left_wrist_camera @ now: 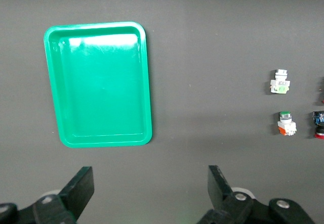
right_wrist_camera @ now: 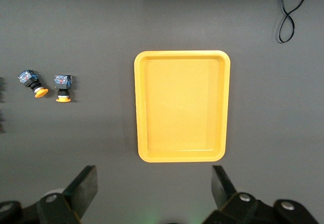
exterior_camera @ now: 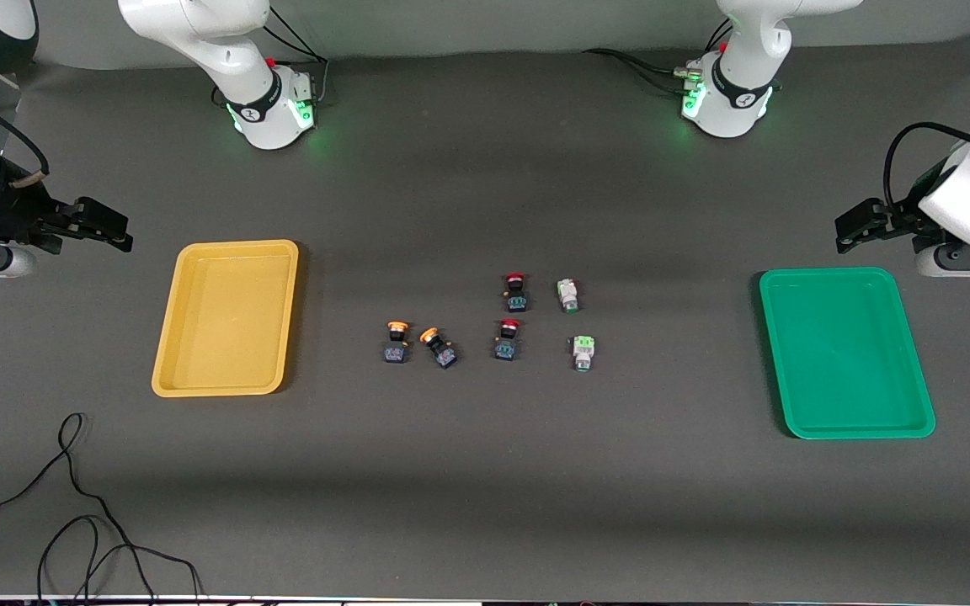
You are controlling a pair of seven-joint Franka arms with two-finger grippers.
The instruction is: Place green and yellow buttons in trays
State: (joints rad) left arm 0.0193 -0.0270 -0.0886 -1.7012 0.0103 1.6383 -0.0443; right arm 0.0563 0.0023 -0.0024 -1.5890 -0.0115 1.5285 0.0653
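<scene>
Front view, near to far. Cable [exterior_camera: 72, 505] nearest: snag risk. Green tray [exterior_camera: 847, 352], yellow tray [exterior_camera: 226, 316]: empty. Yellow buttons [exterior_camera: 397, 342] side by side mid-table, green buttons [exterior_camera: 583, 352] beside red switches [exterior_camera: 507, 339]: mix-up, knock-over risk. Right gripper [exterior_camera: 93, 225], left gripper [exterior_camera: 860, 225]: spread, empty, aloft at table ends, waiting.
</scene>
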